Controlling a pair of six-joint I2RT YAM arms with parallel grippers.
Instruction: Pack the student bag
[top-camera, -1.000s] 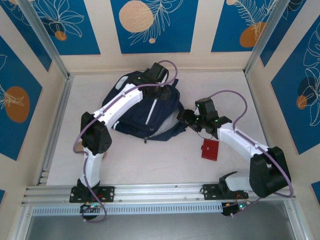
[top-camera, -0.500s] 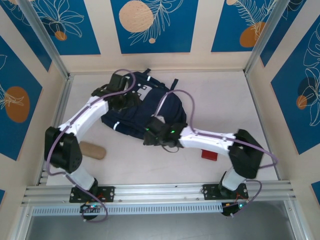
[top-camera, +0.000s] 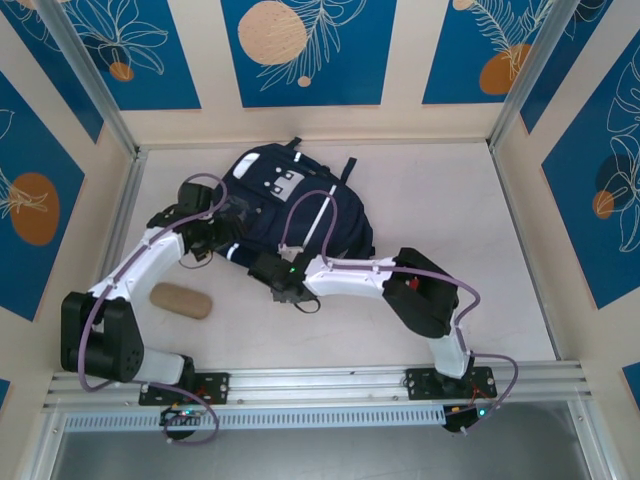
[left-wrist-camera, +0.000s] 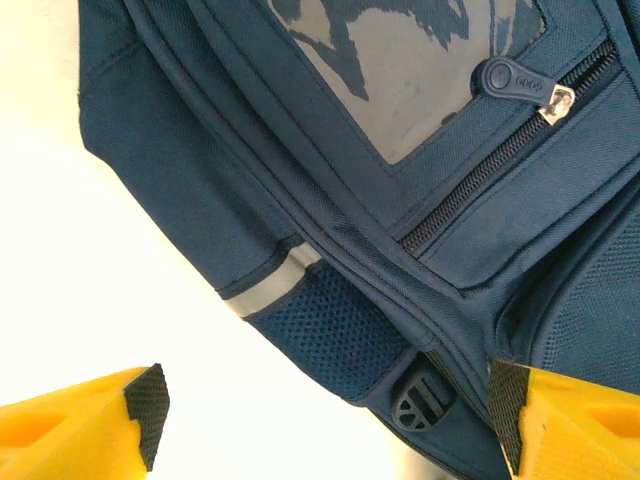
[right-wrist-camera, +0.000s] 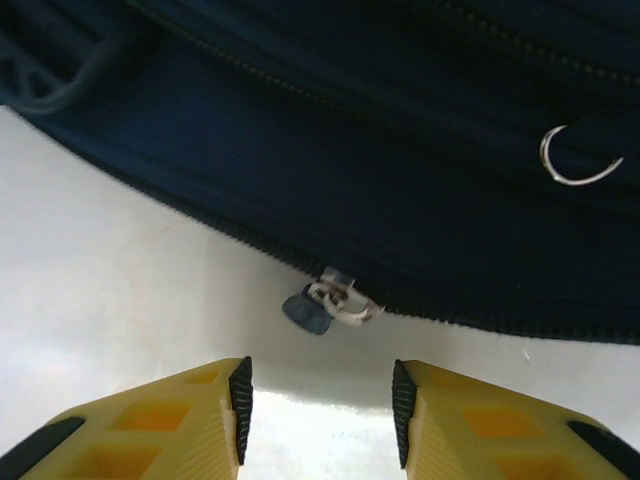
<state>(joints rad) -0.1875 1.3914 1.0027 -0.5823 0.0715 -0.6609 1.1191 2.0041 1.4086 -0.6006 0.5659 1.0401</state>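
The student bag (top-camera: 310, 215), dark navy with thin white stripes and a grey patch, lies at the back middle of the table. My left gripper (top-camera: 226, 233) is at its left side. In the left wrist view this gripper (left-wrist-camera: 325, 425) stands wide open over the bag's mesh side pocket (left-wrist-camera: 345, 335) and a buckle (left-wrist-camera: 422, 400), holding nothing. My right gripper (top-camera: 268, 275) is at the bag's near left edge. In the right wrist view it (right-wrist-camera: 320, 400) is open partway, with a zipper pull (right-wrist-camera: 322, 305) just beyond its fingertips and untouched.
A tan oblong pouch (top-camera: 181, 300) lies on the table near the left arm. The right arm's elbow (top-camera: 420, 300) rests low across the table's middle. Metal rails run along the left wall (top-camera: 110, 250) and the near edge (top-camera: 320, 385).
The right arm has swung left across the table to the bag's near edge, its jaws narrowing. The left arm has pulled back to the bag's left side with jaws widening. The bag has shifted.
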